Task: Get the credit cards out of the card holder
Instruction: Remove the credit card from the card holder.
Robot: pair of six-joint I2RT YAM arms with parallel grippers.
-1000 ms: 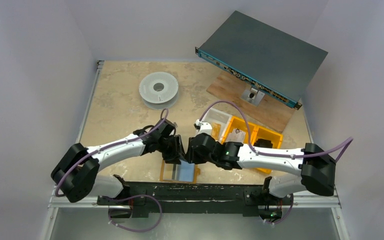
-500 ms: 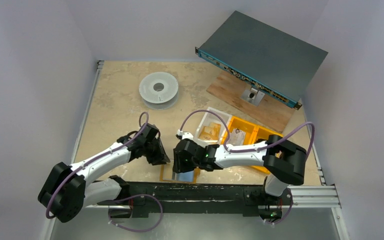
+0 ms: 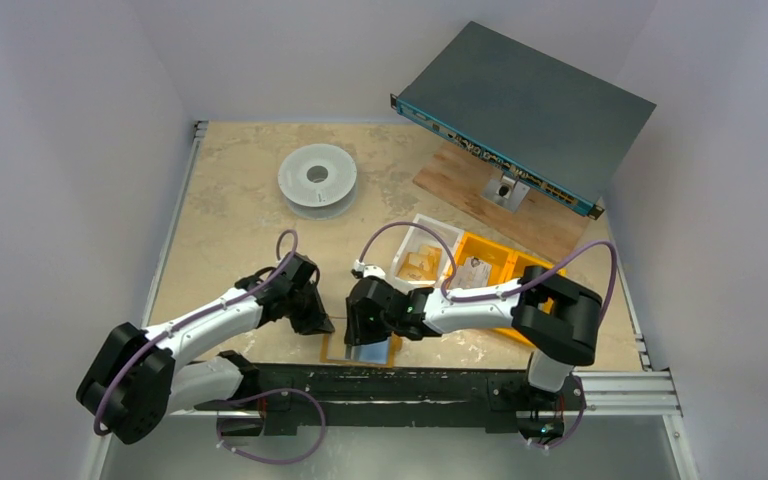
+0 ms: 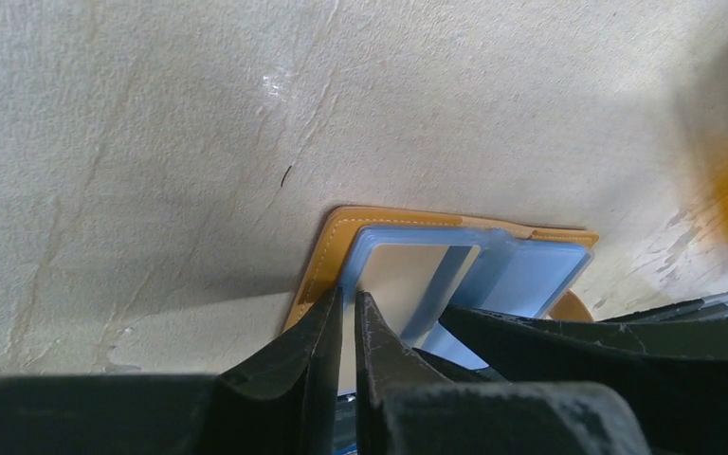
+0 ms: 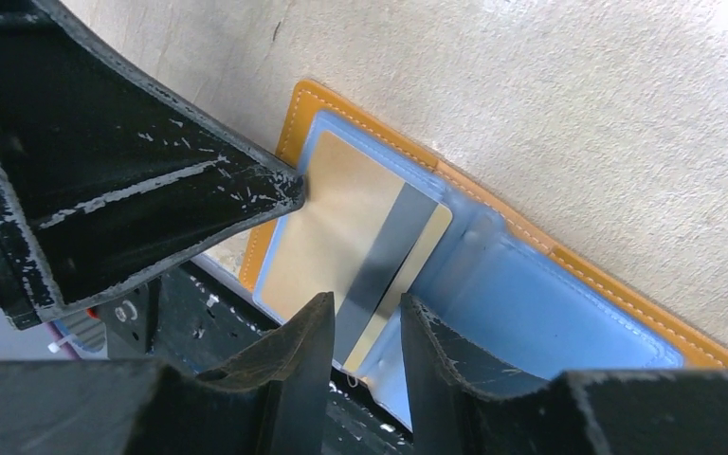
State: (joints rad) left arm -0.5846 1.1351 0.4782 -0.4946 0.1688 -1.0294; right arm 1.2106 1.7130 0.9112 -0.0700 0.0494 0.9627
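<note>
Mustard card holder (image 5: 550, 303) lies open on the counter (image 3: 240, 200), gold card (image 5: 336, 227) inside. Left claw (image 4: 346, 299) has narrowed at the holder's left edge, grip unclear; right claw (image 5: 365, 303), apart, straddles the card for pulling.

Nothing legible shows in any view: no word, number or brand. The gold card (image 5: 341, 227) lying in the open card holder (image 5: 550, 308) shows only a dark stripe across its upturned face. The front panel (image 3: 490, 155) of the grey rack unit (image 3: 530, 100) carries small marks, and the slip (image 3: 476, 272) inside the orange bin (image 3: 490, 246) has some print on it — all too small to make out.
</note>
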